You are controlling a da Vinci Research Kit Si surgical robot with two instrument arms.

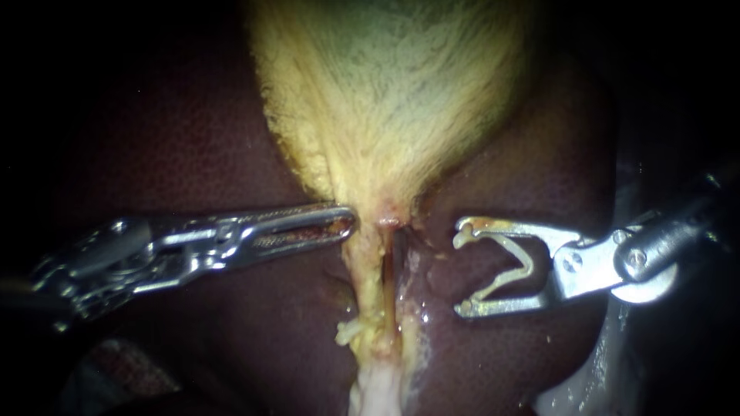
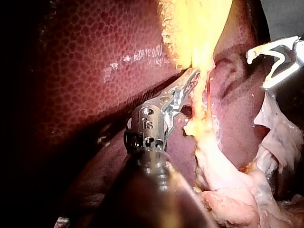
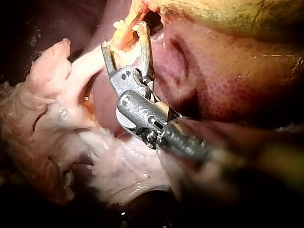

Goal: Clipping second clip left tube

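Your left instrument (image 1: 351,223), a slim silver shaft ending in two long, slotted steel jaws, comes in from the left; its jaws are pressed together, and their tips touch the left edge of the narrow neck of the pale yellow, fibrous, cone-shaped gallbladder (image 1: 385,92); that gallbladder fills the far middle and tapers toward you over the dark maroon, finely mottled liver (image 1: 193,154). From the neck two strands run side by side toward the near edge: the yellowish, ragged left tube (image 1: 362,281) and, just beside it on the right, a thin reddish-brown tube (image 1: 390,270); both lead down to white fatty tissue (image 1: 378,393) at the near edge. Your right instrument (image 1: 462,270), a silver shaft from the right, holds its two jaws spread wide like a fork, pinching a pale cream, V-shaped clip (image 1: 526,263) that sits along both of them; the clip's open mouth faces the tubes from the right, near them but apart, with bare liver between.
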